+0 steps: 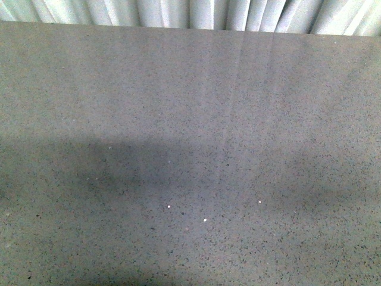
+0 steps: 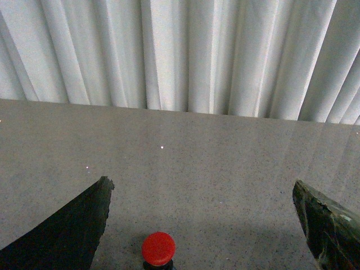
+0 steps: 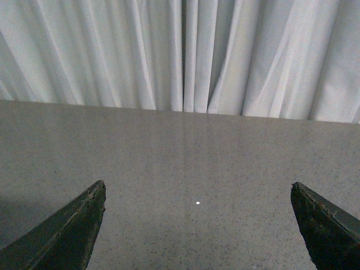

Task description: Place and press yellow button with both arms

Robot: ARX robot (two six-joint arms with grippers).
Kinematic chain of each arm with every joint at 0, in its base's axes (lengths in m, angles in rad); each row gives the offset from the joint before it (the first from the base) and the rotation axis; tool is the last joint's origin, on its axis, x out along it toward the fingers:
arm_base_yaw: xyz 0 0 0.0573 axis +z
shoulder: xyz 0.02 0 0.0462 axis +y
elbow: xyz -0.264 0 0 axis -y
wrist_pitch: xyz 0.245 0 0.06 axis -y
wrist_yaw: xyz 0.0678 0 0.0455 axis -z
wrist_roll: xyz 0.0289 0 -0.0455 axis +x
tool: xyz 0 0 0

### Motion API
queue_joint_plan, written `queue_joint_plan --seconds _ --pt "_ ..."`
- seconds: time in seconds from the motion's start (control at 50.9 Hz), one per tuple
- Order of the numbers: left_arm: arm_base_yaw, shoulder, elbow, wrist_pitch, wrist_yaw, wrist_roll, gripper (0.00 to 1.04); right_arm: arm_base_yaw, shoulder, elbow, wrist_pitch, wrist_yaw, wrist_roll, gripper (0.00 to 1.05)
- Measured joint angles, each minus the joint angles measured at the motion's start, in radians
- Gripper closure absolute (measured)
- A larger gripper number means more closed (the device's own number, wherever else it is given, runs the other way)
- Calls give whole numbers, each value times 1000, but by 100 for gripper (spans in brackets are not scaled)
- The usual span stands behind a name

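Note:
No yellow button shows in any view. In the left wrist view a small push button [image 2: 158, 248] with a domed red cap on a black collar stands on the grey speckled table, cut off by the frame edge. My left gripper [image 2: 200, 181] is open and empty; the button sits between its fingers [image 2: 79, 225], nearer that one, touching neither. My right gripper [image 3: 197, 184] is open and empty over bare table. Neither arm shows in the front view.
The grey speckled table [image 1: 190, 149] runs back to a straight far edge [image 1: 190, 30]. White pleated curtains [image 3: 180, 50] hang behind it. A few small bright specks [image 1: 205, 220] lie on the surface.

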Motion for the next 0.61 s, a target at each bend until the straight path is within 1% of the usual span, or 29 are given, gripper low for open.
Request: queue_joint_plan --seconds 0.609 --pt "0 0 0 0 0 0 9 0 0 0 0 0 0 9"
